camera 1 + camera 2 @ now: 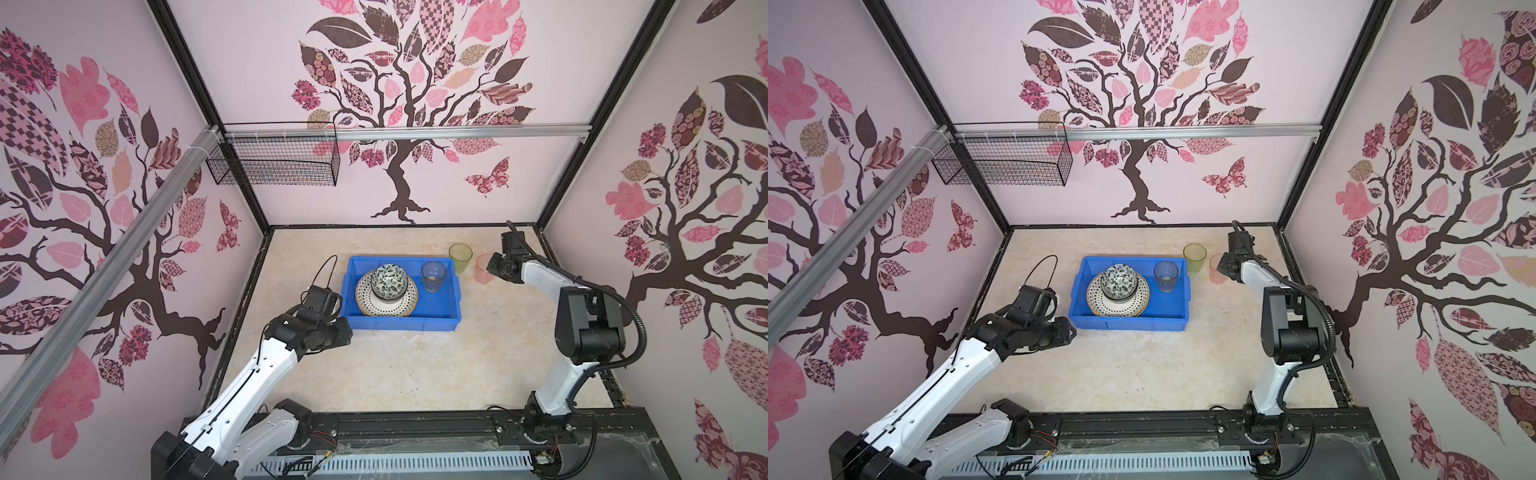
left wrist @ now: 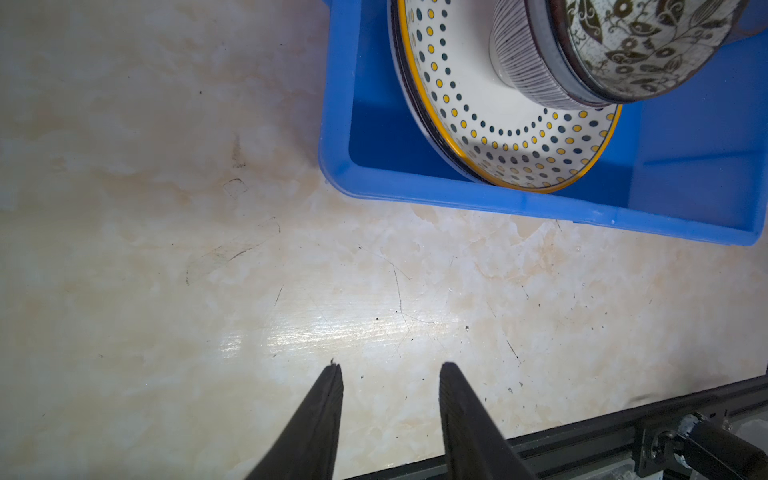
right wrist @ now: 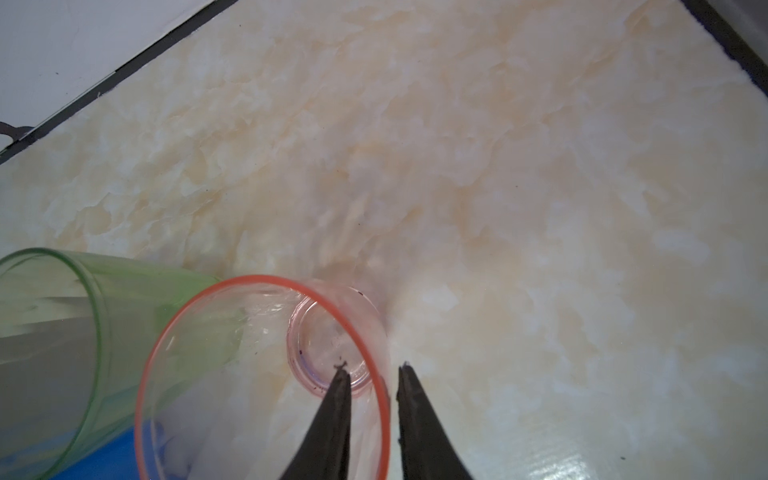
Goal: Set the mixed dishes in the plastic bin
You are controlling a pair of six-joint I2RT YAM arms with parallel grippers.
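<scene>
We are grasping the pink cup [image 3: 249, 365]: our right hand [image 3: 372, 367] sits astride its wall, fingers apart, not yet pinching. Next we squeeze, then lift past the green cup [image 3: 62, 332] beside the hand into the blue bin [image 1: 399, 322]. Our left hand [image 2: 390, 368] hangs spread, empty.

Blue bin [image 1: 399, 326] holding plates [image 1: 405, 298], bowls [image 1: 388, 278], clear cup [image 1: 434, 276] (upright); green cup [image 1: 460, 257] and pink cup [image 1: 481, 270] outside

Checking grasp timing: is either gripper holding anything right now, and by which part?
Nothing is held yet. The right gripper straddles the rim of the pink cup, one finger inside, one outside, with a gap visible. The left gripper is open and empty.
</scene>
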